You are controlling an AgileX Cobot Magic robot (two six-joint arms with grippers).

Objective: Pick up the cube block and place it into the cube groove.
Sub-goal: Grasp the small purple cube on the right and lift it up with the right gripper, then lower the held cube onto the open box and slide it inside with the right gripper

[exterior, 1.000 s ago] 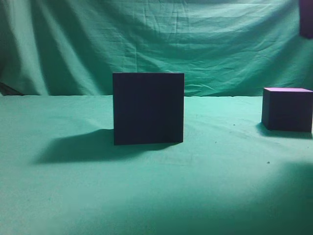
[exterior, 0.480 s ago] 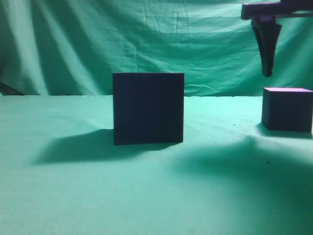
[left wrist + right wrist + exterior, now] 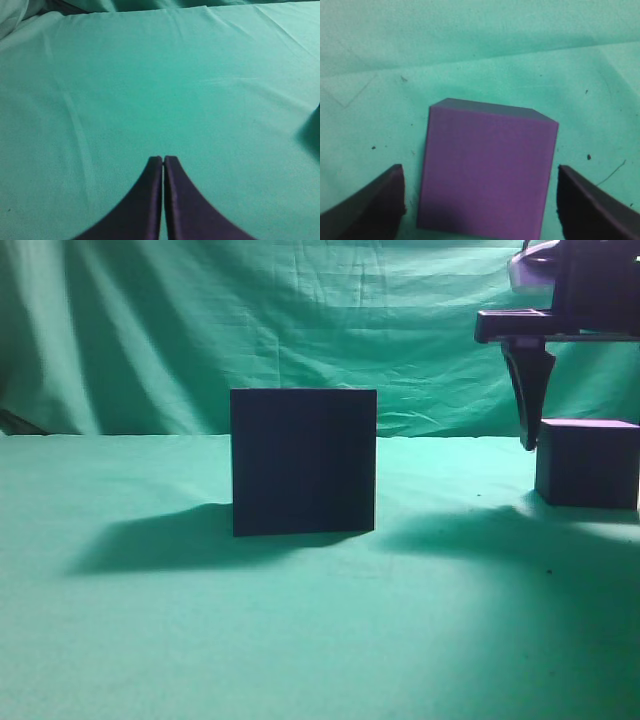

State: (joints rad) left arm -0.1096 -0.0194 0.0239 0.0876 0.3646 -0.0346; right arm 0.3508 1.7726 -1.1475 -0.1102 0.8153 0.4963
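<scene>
The cube block (image 3: 587, 463) is a small dark purple cube with a violet top, standing on the green cloth at the far right. In the right wrist view its violet top (image 3: 487, 175) lies between the two fingers of my right gripper (image 3: 480, 192), which is open wide, with a gap on each side. In the exterior view one dark finger of the right gripper (image 3: 527, 400) hangs just left of the block. The cube groove (image 3: 303, 461) is a large near-black box at the centre. My left gripper (image 3: 163, 160) is shut and empty over bare cloth.
Green cloth (image 3: 300, 630) covers the table and hangs as a backdrop (image 3: 200, 320). The box casts a shadow to its left. A dark shadow touches the right edge of the left wrist view (image 3: 311, 132).
My right arm has come down from the top right corner. Its finger now hangs beside the cube block's upper left edge. The block and the box have not moved.
</scene>
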